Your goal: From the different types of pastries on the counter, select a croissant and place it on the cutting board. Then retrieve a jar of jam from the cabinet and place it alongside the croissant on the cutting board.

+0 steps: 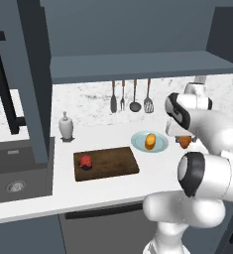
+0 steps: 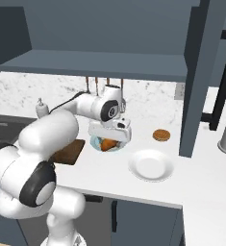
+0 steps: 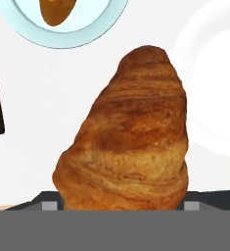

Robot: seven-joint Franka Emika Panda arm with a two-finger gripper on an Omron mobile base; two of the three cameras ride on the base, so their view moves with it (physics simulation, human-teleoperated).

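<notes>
Hand view: the croissant (image 3: 128, 142) sits clamped between the fingers of the gripper (image 2: 109, 140), its long axis running straight out from them, lifted above the counter (image 1: 113, 191). The cutting board (image 1: 113, 161) lies toward the counter's sink end, beyond the pale blue plate (image 1: 160, 144); the carry presumably crosses that plate; a red fruit (image 1: 86, 161) already occupies the board's far end.

White marbled backsplash (image 1: 88, 101) runs behind everything, with 4 utensils (image 1: 130, 96) hanging on it just under a slate-blue shelf (image 1: 138, 64). Left of those utensils there's a small white dispenser bottle (image 1: 65, 126), and further left a dark sink (image 1: 16, 168). Below it all, dark grey base cabinets (image 1: 103, 228).
</notes>
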